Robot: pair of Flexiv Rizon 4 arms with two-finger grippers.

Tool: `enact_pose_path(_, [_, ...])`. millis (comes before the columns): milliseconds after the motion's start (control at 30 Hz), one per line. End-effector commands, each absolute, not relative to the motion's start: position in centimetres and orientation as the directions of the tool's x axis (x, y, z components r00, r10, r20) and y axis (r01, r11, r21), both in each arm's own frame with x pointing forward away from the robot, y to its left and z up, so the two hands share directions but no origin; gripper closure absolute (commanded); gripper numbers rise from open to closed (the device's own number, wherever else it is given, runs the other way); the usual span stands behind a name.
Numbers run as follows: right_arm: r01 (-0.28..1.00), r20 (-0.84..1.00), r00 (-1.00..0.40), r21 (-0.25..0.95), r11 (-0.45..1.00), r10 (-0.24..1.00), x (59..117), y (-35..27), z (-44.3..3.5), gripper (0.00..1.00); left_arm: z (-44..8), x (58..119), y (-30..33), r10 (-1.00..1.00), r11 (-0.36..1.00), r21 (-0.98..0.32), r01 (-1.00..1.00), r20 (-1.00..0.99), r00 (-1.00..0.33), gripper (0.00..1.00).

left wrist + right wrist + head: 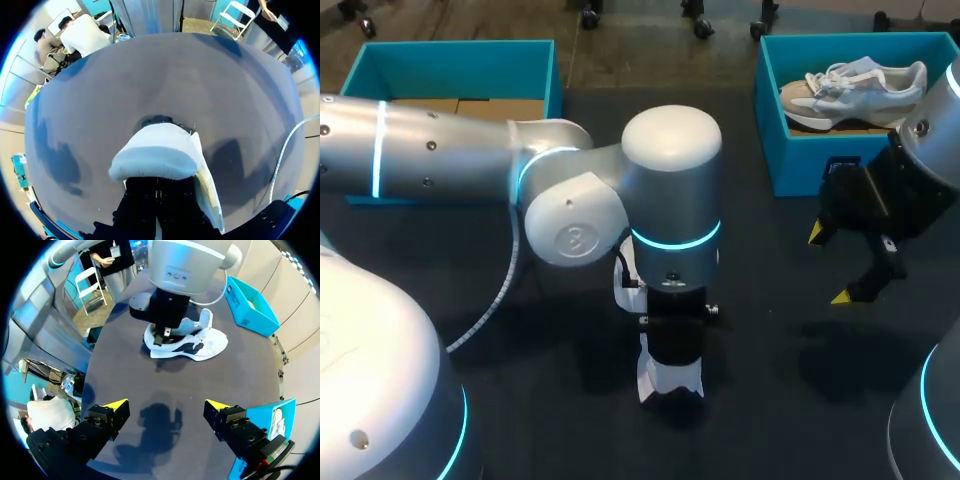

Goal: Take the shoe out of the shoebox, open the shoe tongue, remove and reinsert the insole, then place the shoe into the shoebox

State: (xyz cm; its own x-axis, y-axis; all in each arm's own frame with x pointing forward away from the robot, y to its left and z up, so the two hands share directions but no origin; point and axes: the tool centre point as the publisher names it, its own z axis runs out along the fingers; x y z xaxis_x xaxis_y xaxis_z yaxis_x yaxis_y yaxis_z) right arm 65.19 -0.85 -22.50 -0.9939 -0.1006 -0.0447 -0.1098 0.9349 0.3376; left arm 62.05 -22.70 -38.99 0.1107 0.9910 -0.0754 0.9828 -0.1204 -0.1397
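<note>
A white shoe (655,385) with dark panels (200,346) lies on the dark table near the front middle, also seen ahead of the right gripper. My left gripper (670,370) points straight down into it from above (162,335). In the left wrist view a thin white piece of the shoe (155,155), tongue or insole, I cannot tell which, curves up out of the gripper (159,200) and hides its fingertips. My right gripper (831,265) hangs open over bare table to the right (166,405), holding nothing, well apart from the shoe.
A blue shoebox (820,165) at the back right holds a second pale shoe (860,90); its wall is beside my right finger (270,422). Another blue box (450,60) with cardboard inside stands at the back left (250,305). A white cable (490,305) trails from the left arm.
</note>
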Motion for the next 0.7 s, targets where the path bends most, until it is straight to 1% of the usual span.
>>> enact_pose_path(33, [-0.110,-0.043,-0.994,0.336,0.935,-0.102,65.3,-0.8,-22.6,0.00,-40.4,61.5,-23.4,0.992,-0.118,-0.133,0.984,-0.063,0.110,1.00])
enact_pose_path(233, [-0.110,-0.043,-0.994,0.336,0.935,-0.102,65.3,-0.8,-22.6,0.00,-41.1,62.4,-22.8,0.996,-0.083,-0.117,0.990,-0.025,0.081,1.00])
enact_pose_path(533, [-0.110,-0.043,-0.994,0.336,0.935,-0.102,65.3,-0.8,-22.6,0.00,-37.6,63.8,-21.3,0.996,-0.052,-0.089,0.995,-0.074,0.045,1.00])
enact_pose_path(700, [-0.110,-0.043,-0.994,0.336,0.935,-0.102,65.3,-0.8,-22.6,0.00,-37.2,64.5,-21.1,0.997,-0.026,-0.073,0.997,-0.071,0.021,1.00])
